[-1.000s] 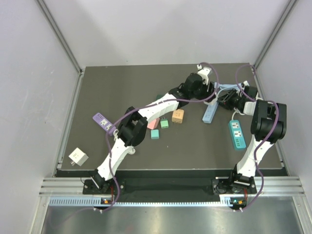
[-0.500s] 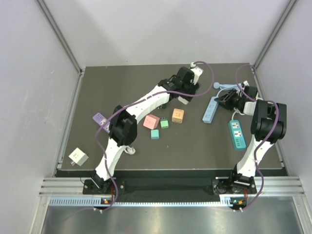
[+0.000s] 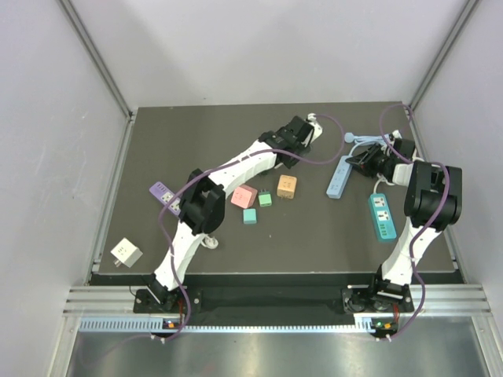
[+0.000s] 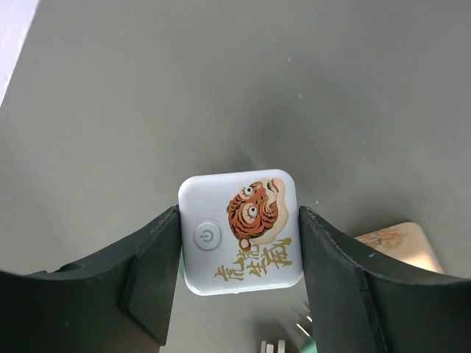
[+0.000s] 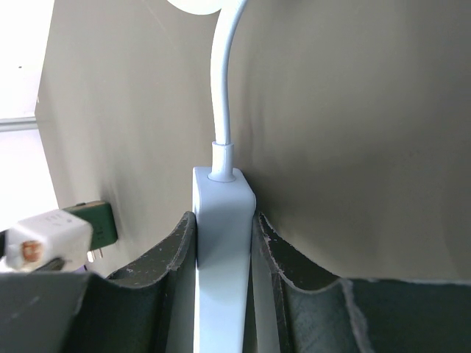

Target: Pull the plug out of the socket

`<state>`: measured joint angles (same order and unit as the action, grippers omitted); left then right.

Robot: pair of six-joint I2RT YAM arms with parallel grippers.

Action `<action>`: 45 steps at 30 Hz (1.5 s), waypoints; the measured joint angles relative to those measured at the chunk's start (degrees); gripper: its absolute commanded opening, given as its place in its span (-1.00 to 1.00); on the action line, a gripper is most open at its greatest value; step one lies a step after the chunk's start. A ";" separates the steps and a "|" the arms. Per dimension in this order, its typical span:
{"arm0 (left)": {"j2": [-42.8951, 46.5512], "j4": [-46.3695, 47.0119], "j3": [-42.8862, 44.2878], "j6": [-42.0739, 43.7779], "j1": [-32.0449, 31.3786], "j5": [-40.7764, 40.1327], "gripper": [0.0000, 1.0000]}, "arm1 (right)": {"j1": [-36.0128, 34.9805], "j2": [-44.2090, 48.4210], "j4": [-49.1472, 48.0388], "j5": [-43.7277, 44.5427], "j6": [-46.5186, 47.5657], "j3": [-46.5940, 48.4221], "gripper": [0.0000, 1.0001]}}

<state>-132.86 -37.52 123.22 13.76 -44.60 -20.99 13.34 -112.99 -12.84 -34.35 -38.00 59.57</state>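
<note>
The left hand [image 3: 302,129] is holding the plug [image 4: 241,232] over the far middle of the table [image 3: 196,149], well apart from the strip [image 3: 339,177]. In the left wrist view, its fingers [image 4: 151,272] are pressing on the plug's two opposite sides, closed to the width of the body. The plug is a white, nearly square block with rounded corners, so it has no clear long axis. The face with the power button and the tiger sticker is pointing at the wrist camera, with the table behind it. Its prongs are not showing.

The right hand [image 3: 360,162] is gripping the light blue strip at its far-right end, where the cord [image 5: 224,73] is coming out. In the right wrist view, its fingers [image 5: 165,257] are clamping narrowly on the strip's long sides. The strip is lying flat on the table, its long axis running from near-left to far-right, with the cord end pointing at the right arm.

A teal strip [image 3: 382,215] is lying just near of the right hand, its long axis running near to far. A purple strip [image 3: 163,194] is lying on the left side. A pink block [image 3: 244,195], an orange block [image 3: 287,187] and two small green blocks [image 3: 266,199] are sitting in the middle. A white adapter [image 3: 126,252] is sitting at the near-left corner.
</note>
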 measured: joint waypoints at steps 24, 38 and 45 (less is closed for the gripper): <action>-2.60 1.92 -1.97 -1.11 -2.08 -1.27 0.97 | 0.00 -0.02 0.04 -0.04 0.04 0.04 -1.00; 20.55 10.75 -19.80 -14.10 -1.99 9.18 0.97 | 0.00 -0.02 0.11 0.00 0.04 0.09 -1.00; 37.86 21.94 -38.42 -23.43 -1.97 19.08 0.97 | 0.00 -0.17 1.64 0.94 0.63 1.42 -1.00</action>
<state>-95.00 -15.57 84.79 -9.67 -46.57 -1.91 13.34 -113.16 -11.20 -33.41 -37.36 60.99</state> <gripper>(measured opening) 0.985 0.279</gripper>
